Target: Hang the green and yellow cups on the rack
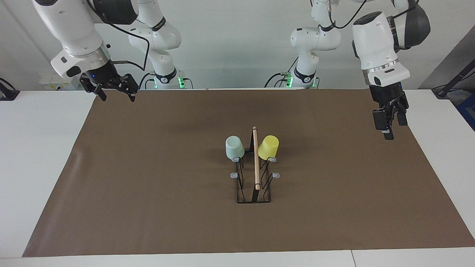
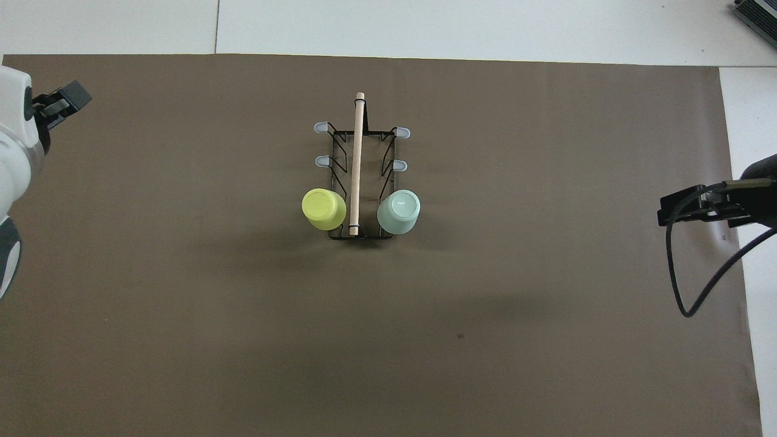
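The black wire rack (image 1: 254, 185) (image 2: 340, 145) with its wooden rod stands in the middle of the brown mat. The mint green cup (image 1: 234, 147) (image 2: 399, 212) hangs upside down on the prong nearest the robots, on the right arm's side. On the matching prong of the left arm's side hangs the yellow cup (image 1: 268, 147) (image 2: 324, 209), also upside down. My left gripper (image 1: 390, 128) (image 2: 61, 102) hovers open and empty over the mat's edge at the left arm's end. Over the mat's corner at the other end waits my right gripper (image 1: 116, 96) (image 2: 689, 207), open and empty.
The brown mat (image 1: 148, 185) covers most of the white table (image 1: 37, 148). Several grey-tipped prongs (image 1: 234, 175) on the rack carry nothing. A black cable (image 2: 698, 285) loops down from the right arm.
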`<move>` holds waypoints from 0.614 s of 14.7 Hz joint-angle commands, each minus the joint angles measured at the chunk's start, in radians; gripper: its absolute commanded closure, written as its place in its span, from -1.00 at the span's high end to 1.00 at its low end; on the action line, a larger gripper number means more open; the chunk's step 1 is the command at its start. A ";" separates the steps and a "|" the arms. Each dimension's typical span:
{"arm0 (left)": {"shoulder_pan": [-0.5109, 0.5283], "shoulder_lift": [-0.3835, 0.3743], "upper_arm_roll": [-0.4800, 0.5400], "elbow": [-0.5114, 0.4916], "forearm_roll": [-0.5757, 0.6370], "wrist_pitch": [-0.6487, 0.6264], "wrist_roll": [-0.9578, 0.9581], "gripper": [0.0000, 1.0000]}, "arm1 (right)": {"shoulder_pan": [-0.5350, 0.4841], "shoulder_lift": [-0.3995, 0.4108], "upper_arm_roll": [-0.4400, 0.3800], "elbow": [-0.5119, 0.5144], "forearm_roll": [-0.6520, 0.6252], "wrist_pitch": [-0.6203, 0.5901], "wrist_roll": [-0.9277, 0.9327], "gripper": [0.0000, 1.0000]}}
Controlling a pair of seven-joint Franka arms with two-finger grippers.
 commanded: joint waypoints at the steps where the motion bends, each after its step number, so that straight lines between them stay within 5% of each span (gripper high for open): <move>1: 0.018 0.016 0.009 0.100 -0.262 -0.157 0.285 1.00 | -0.004 -0.020 0.005 -0.025 0.016 0.014 0.013 1.00; 3: 0.032 0.037 0.019 0.207 -0.464 -0.348 0.535 1.00 | -0.005 -0.020 0.005 -0.026 0.016 0.014 0.012 1.00; 9: 0.075 0.039 0.012 0.286 -0.555 -0.606 0.747 1.00 | -0.005 -0.020 0.004 -0.026 0.016 0.016 0.012 1.00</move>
